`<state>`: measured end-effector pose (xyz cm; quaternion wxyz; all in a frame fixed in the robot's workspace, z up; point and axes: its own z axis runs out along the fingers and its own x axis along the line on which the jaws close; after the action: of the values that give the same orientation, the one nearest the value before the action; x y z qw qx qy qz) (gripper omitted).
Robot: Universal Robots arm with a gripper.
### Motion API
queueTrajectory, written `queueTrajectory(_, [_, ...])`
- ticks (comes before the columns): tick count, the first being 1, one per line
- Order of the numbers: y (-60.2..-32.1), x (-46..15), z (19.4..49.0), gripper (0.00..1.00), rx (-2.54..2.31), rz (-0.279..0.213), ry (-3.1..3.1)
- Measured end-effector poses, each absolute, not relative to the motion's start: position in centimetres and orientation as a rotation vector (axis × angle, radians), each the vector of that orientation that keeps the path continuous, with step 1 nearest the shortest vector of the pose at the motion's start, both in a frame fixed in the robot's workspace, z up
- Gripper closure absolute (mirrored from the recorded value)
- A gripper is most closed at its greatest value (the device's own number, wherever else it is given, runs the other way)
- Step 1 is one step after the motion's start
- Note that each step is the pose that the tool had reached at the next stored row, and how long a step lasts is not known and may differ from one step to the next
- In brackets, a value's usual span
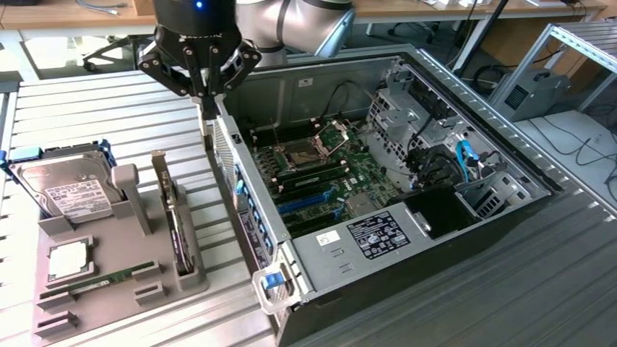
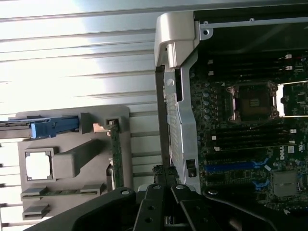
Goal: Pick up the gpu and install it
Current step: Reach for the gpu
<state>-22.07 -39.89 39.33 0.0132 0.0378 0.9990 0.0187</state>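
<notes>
– Ribbed metal bench (image 1: 97,108) all round; what lies nearest on it?

– Nearest, on the exterior view's left, sits a grey tray (image 1: 115,249). A slim green memory stick (image 1: 101,278) lies at its near end, with a square processor chip (image 1: 69,260) just behind.

– And the gpu?

– The gpu (image 1: 173,217) stands on its long edge in a slot along the tray's case-side rim, nothing touching it from above. A silver hard drive (image 1: 68,191) stands further back in the tray.

– Beyond that?

– An open computer case (image 1: 482,123) lies on its side just beside the tray, its motherboard (image 1: 318,173) facing up.

– Where is the gripper?

– The gripper (image 1: 205,101) hangs over the case's rear wall at the far end, its fingers pressed together and holding nothing. It is well apart from the gpu. I cannot tell whether it touches the wall.
</notes>
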Motion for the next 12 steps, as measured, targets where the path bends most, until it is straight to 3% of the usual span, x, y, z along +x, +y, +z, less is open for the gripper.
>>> queueTrajectory(12, [-39.89,-22.58,39.33,0.89,0.118,0.058,3.112])
